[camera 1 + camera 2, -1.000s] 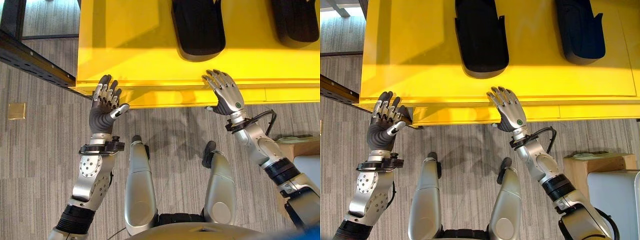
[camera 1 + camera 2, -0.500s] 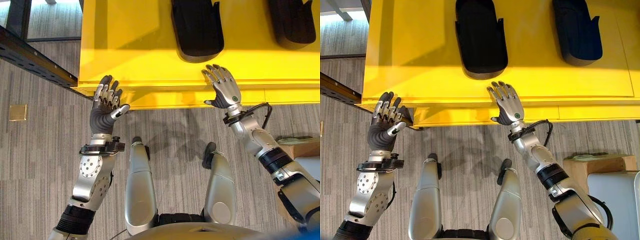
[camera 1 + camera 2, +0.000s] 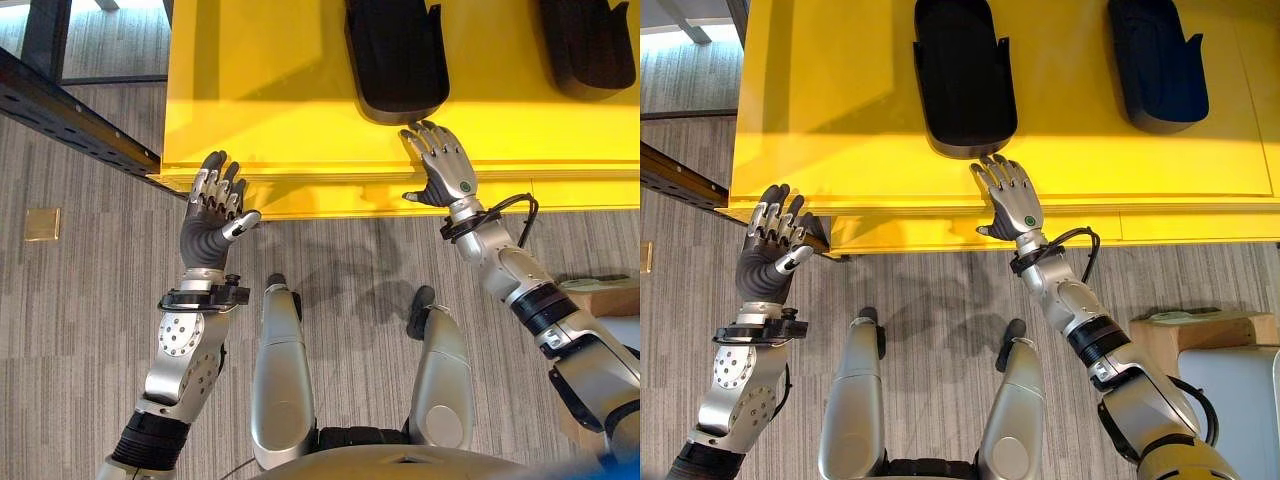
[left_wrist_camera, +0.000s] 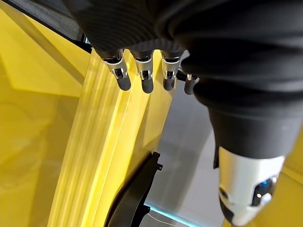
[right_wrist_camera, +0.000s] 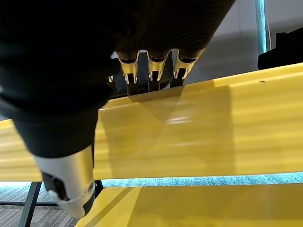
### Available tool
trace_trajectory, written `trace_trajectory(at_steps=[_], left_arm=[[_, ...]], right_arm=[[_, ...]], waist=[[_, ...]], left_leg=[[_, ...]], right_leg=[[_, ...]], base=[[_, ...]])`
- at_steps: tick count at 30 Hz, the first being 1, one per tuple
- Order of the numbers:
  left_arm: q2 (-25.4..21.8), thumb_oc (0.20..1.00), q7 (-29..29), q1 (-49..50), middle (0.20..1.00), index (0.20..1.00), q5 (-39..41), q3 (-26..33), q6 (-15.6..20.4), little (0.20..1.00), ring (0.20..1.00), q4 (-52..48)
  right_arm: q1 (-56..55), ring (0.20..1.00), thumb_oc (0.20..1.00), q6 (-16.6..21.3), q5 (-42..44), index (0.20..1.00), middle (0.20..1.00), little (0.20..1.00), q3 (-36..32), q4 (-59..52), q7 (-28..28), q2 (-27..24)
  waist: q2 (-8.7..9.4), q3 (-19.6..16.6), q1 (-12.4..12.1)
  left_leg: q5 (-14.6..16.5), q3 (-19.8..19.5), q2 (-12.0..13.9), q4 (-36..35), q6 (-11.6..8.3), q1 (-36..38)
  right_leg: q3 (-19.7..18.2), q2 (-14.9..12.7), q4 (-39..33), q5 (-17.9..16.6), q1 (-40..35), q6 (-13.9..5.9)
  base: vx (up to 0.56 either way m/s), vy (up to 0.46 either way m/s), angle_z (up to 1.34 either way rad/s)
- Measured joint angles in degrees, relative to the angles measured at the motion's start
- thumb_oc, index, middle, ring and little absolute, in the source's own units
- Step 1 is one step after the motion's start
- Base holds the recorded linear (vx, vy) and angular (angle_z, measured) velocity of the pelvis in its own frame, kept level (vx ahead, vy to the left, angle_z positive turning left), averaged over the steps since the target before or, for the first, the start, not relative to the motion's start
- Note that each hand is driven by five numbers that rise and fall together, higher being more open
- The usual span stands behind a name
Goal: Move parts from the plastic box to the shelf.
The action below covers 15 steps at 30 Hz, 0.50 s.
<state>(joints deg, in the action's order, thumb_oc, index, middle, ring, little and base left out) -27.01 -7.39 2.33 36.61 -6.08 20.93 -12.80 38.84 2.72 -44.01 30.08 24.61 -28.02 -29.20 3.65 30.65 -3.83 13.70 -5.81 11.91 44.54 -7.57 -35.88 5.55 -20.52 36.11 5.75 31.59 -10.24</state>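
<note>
Item: yellow table, large and flat-topped, sitting on grey carpet directly ahead of the robot. Its near rim is running across the view just past both hands.

On top: two black moulded parts are lying on the tabletop. The nearer part point(image 3: 396, 55) is resting toward the middle, a little way in from the near rim. The second part point(image 3: 590, 45) is lying toward the table's right end, well apart from the first.

Right hand point(image 3: 445, 170): reaching over the near rim with fingers straight and spread wide, tips just short of the nearer part's closest end and possibly brushing it; contact cannot be told. It is carrying nothing.

Left hand point(image 3: 210, 205): hovering at the table's near left corner, fingers loosely extended, thumb out to the side, empty.

Adjacent fixture: a dark metal beam point(image 3: 70, 115) is running diagonally past the table's left side; whether it is belonging to the shelf cannot be told.

Status, as judged: transfer is looking barely begun for these items. Both visible parts are remaining on the table, neither grasped. Outstanding: closing on the nearer part, lifting, carrying, placing, then repeating for the second.
</note>
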Motion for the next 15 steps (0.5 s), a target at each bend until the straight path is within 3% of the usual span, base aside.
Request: trace_trajectory(at_steps=[11,15], left_arm=[[0.0,1.000,0.0,-0.1,1.000,1.000,0.2,0.0,0.2,1.000,1.000,0.0],[-0.2,1.000,0.0,-0.4,1.000,1.000,0.9,0.0,0.6,1.000,1.000,0.0]], right_arm=[[5.1,1.000,1.000,-0.5,2.0,1.000,1.000,1.000,2.4,3.7,1.5,0.4],[6.6,1.000,1.000,-1.1,2.5,1.000,1.000,1.000,2.1,5.0,2.3,1.6]], waist=[[-0.03,0.0,-0.6],[-0.09,0.0,-2.0]], left_leg=[[-0.1,0.1,-0.4,-0.4,-0.07,0.7],[-0.1,0.1,-0.9,-0.4,-0.06,0.7]], right_leg=[[0.0,-0.4,-0.1,0.0,-0.5,0.01],[0.0,-0.8,-0.2,0.0,-0.6,0.00]], base=[[0.00,0.000,0.00],[0.00,0.008,0.02]])
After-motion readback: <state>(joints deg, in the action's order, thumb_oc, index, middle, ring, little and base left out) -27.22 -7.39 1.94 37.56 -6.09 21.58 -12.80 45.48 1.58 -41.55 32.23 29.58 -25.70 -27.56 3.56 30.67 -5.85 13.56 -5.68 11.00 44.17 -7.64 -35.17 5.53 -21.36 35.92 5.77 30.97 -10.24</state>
